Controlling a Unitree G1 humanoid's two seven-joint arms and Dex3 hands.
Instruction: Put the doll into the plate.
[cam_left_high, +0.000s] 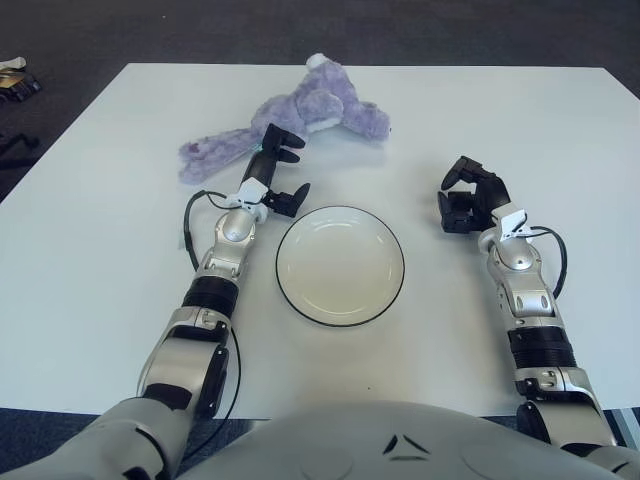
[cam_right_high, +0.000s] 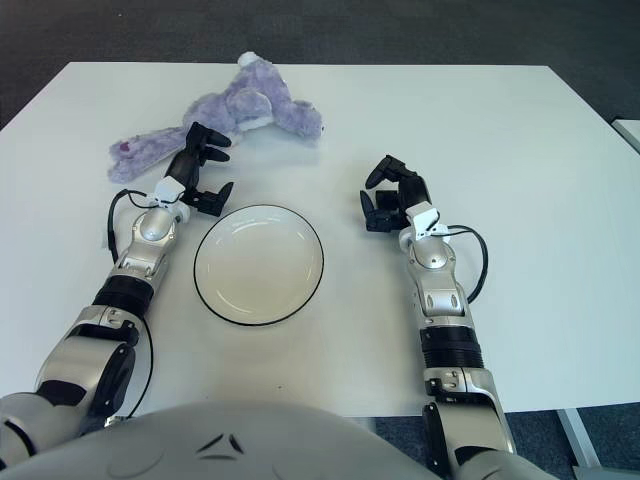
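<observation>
White table (cam_left_high: 100, 250) carrying everything. Purple doll (cam_left_high: 300, 115) lying sprawled at the far side, beyond the plate (cam_left_high: 340, 265), which is sitting empty, near centre. Left hand (cam_left_high: 278, 170) hovering at the doll's near edge, fingers spread, gripping nothing. Right hand (cam_left_high: 470, 195) idling right of the plate, fingers loosely curled, holding nothing.
</observation>
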